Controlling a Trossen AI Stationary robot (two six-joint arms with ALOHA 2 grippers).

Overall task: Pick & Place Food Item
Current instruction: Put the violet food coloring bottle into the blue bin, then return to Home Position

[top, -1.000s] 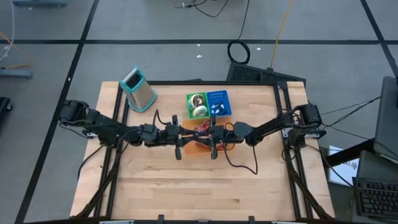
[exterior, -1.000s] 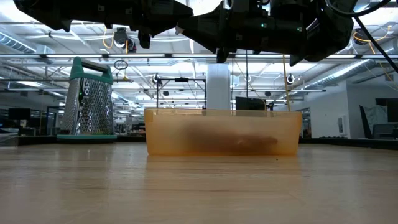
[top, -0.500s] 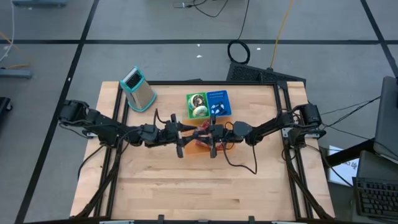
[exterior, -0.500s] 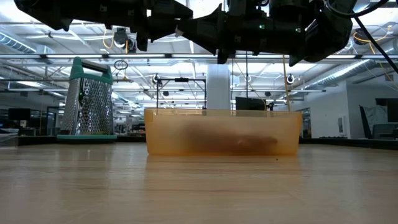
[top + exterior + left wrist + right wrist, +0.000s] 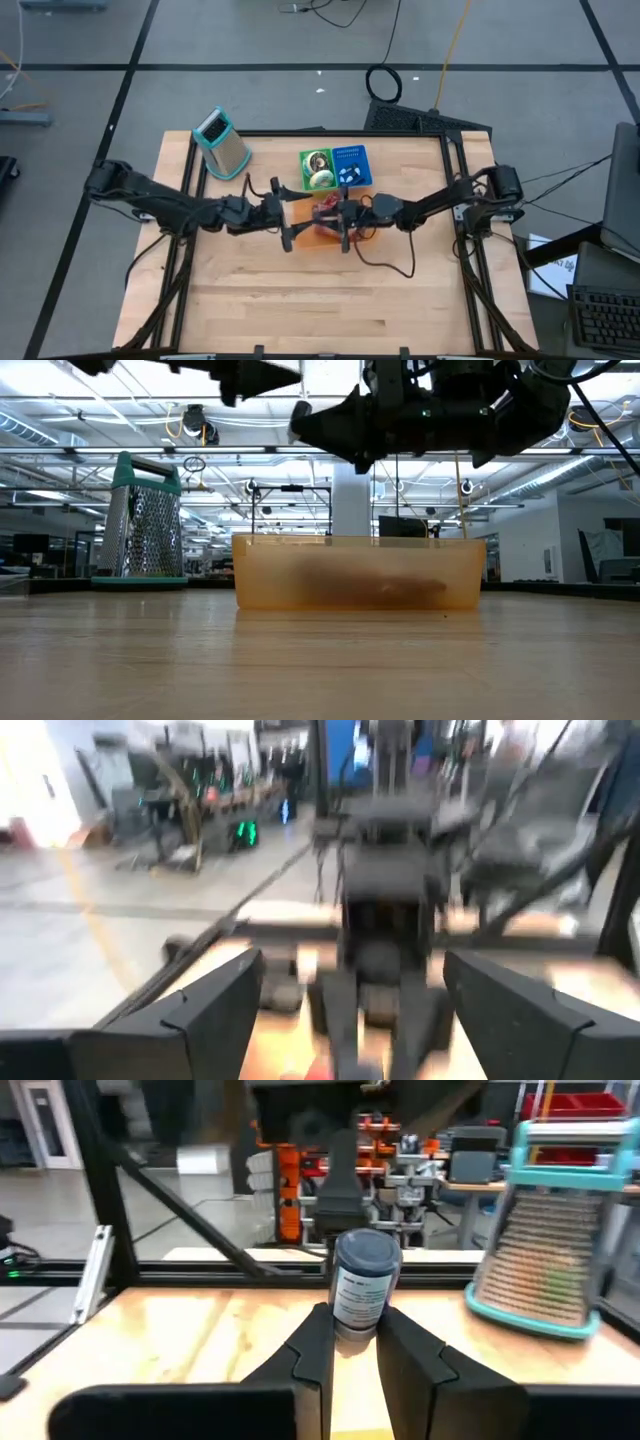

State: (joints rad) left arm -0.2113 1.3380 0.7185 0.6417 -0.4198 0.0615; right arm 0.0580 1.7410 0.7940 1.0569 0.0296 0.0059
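Left end effector [image 5: 291, 222] with its two dark fingers spread wide, nothing between them, held level above the left end of the translucent orange rectangular plastic tub [image 5: 358, 572]. Right end effector [image 5: 352, 1342] with fingers closed on a small dark-lidded cylindrical jar with a white label [image 5: 364, 1288], raised above the right end of the same tub and facing the left one across it.

The tub stands near the middle of the light wooden worktop [image 5: 310, 300]; a reddish-brown food item [image 5: 326, 214] lies inside it, seen as a dark smear through the tub wall in the low view. Just behind the tub, towards the far edge, sit a small green bin [image 5: 317, 169] and a blue bin [image 5: 351, 166], side by side and touching. A metal box grater with a teal handle and base [image 5: 224, 143] stands upright at the far left corner, well apart from the tub.

The near half of the worktop is bare wood up to its front edge. Black frame rails run along the left, right and far edges.
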